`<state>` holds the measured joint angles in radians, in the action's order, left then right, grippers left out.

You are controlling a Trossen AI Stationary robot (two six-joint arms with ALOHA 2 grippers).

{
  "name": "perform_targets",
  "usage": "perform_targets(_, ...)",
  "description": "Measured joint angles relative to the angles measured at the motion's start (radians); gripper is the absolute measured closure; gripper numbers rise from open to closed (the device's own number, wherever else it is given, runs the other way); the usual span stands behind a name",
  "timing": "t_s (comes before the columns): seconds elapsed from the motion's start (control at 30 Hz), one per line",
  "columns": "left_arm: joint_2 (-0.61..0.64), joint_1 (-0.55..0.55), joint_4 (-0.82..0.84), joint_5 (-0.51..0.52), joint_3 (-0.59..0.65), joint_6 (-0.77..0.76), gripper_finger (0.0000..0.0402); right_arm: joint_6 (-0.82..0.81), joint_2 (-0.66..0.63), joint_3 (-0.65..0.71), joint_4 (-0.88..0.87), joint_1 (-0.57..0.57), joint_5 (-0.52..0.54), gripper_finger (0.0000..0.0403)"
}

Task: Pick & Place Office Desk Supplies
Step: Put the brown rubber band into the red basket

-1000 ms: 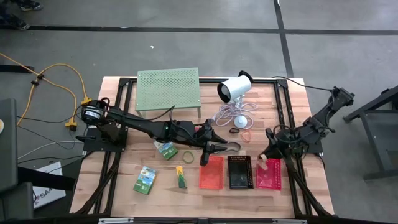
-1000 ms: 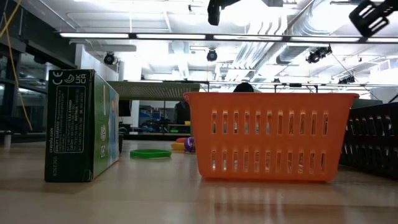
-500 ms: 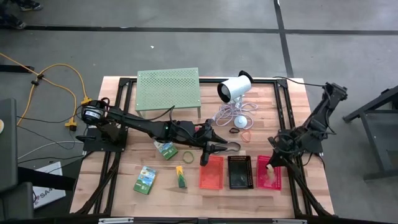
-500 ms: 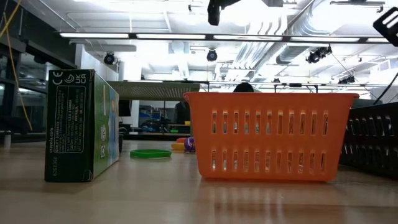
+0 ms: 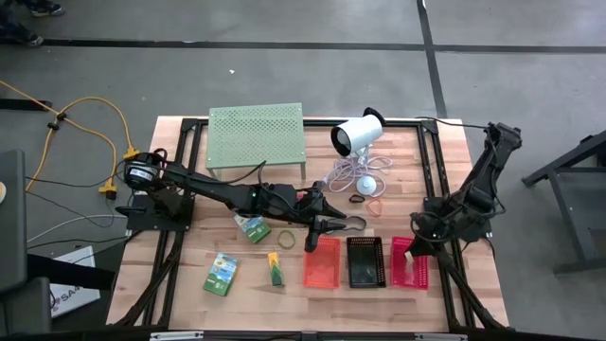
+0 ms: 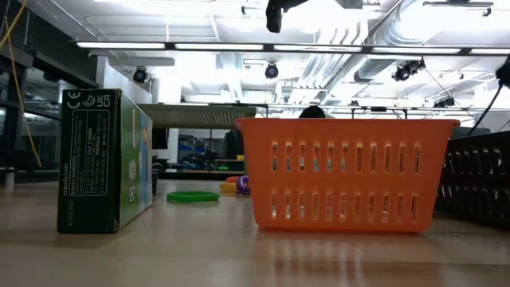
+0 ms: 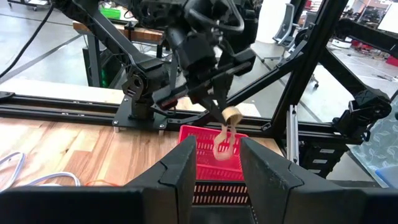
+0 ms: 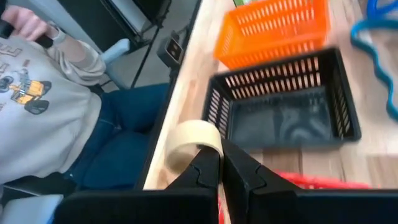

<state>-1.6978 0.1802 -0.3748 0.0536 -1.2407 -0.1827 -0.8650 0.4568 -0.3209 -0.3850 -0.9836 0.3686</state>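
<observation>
Shifted since a second ago, in the high view: right gripper [image 5: 415,248], from beside the inner edge of the pink basket [image 5: 413,275] to over its far end, with the elbow of that arm swung further back. No change at the left arm or at the supplies lying on the wood.

Pinched shut between the right fingers [image 8: 205,165]: pale loop [image 8: 191,142], held by one side of its wall, the rest standing free of the tips. From the left wrist view, seen hanging over the pink basket and not yet inside it. Just beside the pink one, black basket [image 5: 365,262], and then red basket [image 5: 322,263]. Left gripper [image 5: 311,242] waiting by the far corner of the red basket, fingers narrowly apart, nothing visible between them.

Probably the release step.

Possible to go wrong:
- Letting go too near the rim, so that the loop lands on edge, rolls, and ends on the table or in the black basket.
- Light loop sticking to one pad and dropping late.

Better to centre over the basket and come lower before opening.
</observation>
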Motion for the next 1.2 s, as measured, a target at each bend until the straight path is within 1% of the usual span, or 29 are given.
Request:
perform_targets(0.47, 0.0, 0.0, 0.0, 0.0, 0.0, 0.0, 0.0281, -0.31, 0.0, 0.087, -0.008, -0.072, -0.009, 0.04)
perform_targets(0.63, 0.0, 0.0, 0.0, 0.0, 0.0, 0.0, 0.0281, -0.386, 0.0, 0.097, -0.019, -0.087, -0.003, 0.04)
perform_targets(0.83, 0.0, 0.0, 0.0, 0.0, 0.0, 0.0, 0.0281, -0.395, 0.0, 0.097, -0.019, -0.086, -0.004, 0.0395)
perform_targets(1.1, 0.0, 0.0, 0.0, 0.0, 0.0, 0.0, 0.0281, -0.396, 0.0, 0.097, -0.019, -0.086, -0.012, 0.0359)
perform_targets(1.2, 0.0, 0.0, 0.0, 0.0, 0.0, 0.0, 0.0281, -0.396, 0.0, 0.097, -0.019, -0.086, -0.039, 0.0349)
